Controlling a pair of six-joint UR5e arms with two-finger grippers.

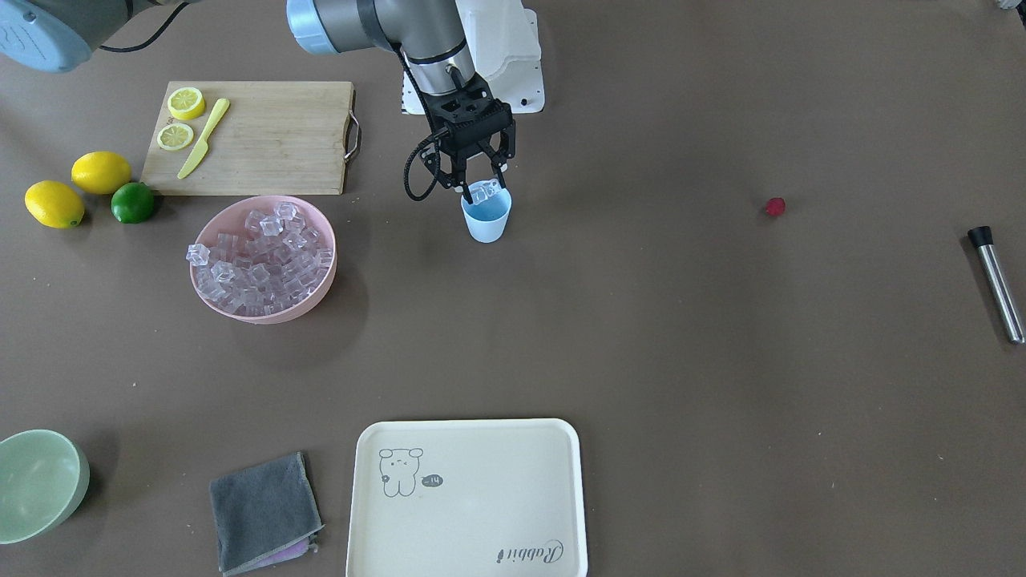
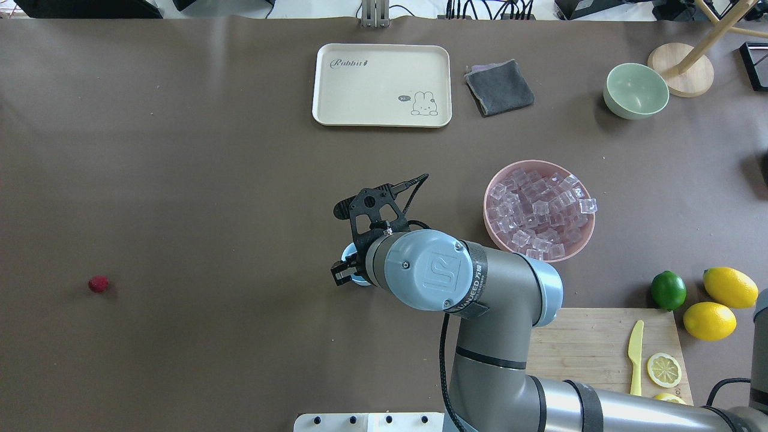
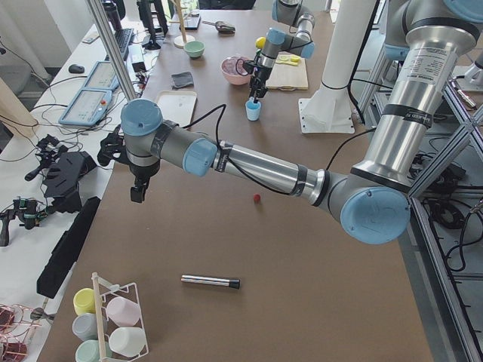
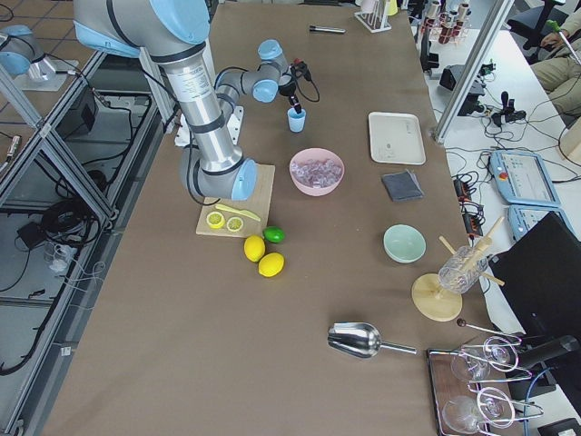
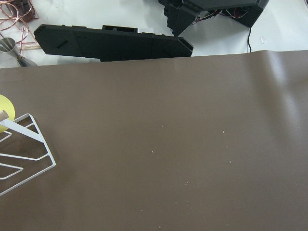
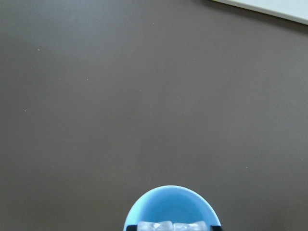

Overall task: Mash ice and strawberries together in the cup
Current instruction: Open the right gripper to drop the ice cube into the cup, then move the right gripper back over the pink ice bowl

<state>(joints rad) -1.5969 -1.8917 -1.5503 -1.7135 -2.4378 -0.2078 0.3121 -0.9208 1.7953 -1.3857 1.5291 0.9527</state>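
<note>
The light blue cup [image 1: 486, 218] stands on the table near the robot's base. My right gripper [image 1: 485, 187] hangs just over its mouth, shut on two clear ice cubes [image 1: 487, 192]. In the right wrist view the cubes sit between the fingers above the cup's rim [image 6: 171, 202]. More ice [image 1: 260, 256] fills the pink bowl [image 1: 264, 312]. The dark red strawberry [image 1: 774, 207] lies alone on the table far from the cup. My left gripper [image 3: 138, 194] hangs over the table's far left end; I cannot tell whether it is open or shut.
A metal muddler [image 1: 996, 283] lies near the left end. A cream tray [image 1: 469, 497], a grey cloth [image 1: 264, 511] and a pale green bowl [image 1: 40, 481] line the far edge. A cutting board [image 1: 264, 136] with lemon slices, two lemons and a lime [image 1: 132, 202] lies beside the pink bowl.
</note>
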